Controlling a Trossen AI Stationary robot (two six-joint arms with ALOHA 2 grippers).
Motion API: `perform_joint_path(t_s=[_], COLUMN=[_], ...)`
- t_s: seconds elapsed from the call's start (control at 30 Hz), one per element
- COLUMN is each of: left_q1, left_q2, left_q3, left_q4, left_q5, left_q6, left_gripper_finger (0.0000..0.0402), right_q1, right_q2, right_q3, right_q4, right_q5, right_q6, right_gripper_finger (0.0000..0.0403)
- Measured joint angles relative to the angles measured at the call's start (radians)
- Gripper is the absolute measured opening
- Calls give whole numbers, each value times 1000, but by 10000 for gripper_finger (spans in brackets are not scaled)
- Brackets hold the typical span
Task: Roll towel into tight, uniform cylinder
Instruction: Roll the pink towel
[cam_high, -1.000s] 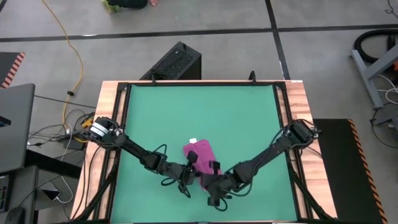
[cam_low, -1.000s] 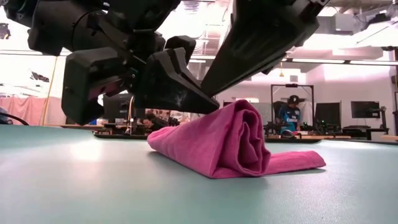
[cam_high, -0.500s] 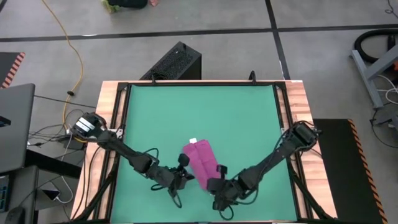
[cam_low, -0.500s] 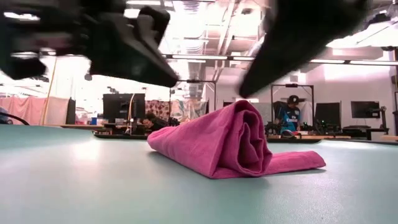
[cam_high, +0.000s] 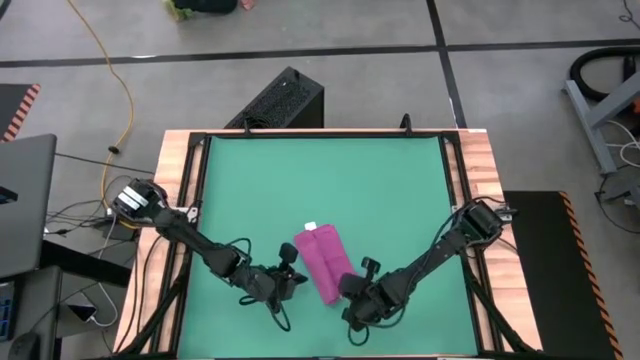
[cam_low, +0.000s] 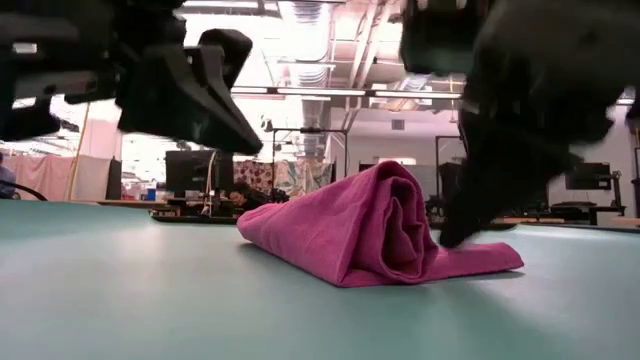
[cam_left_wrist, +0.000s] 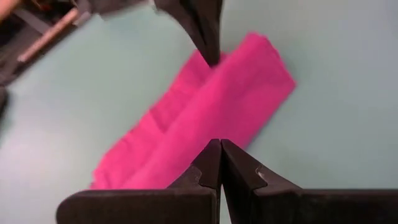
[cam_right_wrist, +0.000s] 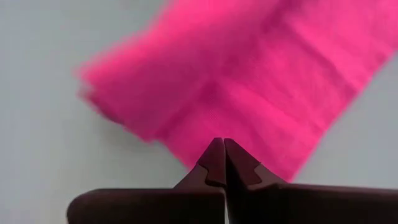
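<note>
Currently the towel (cam_high: 322, 262) lies loosely rolled, flanked by the closed, empty left claw (cam_high: 289, 276) and right claw (cam_high: 362, 268); unrestrained, it may unroll.

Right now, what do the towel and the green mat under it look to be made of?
Towel: soft woven cloth, matte magenta; fine weave lines show and it slumps in loose rolled folds. Green mat: smooth, seamless sheet, probably rubber or vinyl, with a faint sheen in the low view; exact material unclear.
</note>
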Motion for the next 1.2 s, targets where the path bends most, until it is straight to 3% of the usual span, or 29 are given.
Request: perform_joint_path(t_s=[0.17, 0.3, 0.6, 0.8, 0.93, 1.1, 1.2], left_q1=[-8, 46, 209, 400, 558, 741, 801], left_q2=[-79, -148, -170, -169, -169, -144, -103], left_q3=[0, 0, 0, 0, -29, -45, -46], left_q4=[-77, -122, -181, -244, -142, -101, -103], left_q5=[-99, -77, 62, 255, 350, 703, 793], left_q6=[95, 132, 202, 263, 332, 369, 371], left_gripper_finger=[0, 0, 0, 0, 0, 0, 0], right_q1=[-30, -64, -228, -340, -376, -373, -364], right_q2=[1, -1, -2, 0, 0, -5, -21], right_q3=[-33, -32, -32, -34, -34, -35, -35], right_q4=[-49, -130, -141, -130, -124, -99, -96], right_q5=[-29, -37, -22, -9, -7, 43, 77], right_q6=[34, -2, -413, -690, -775, -823, -822], right_gripper_finger=[9, 9, 9, 9, 9, 9, 9])
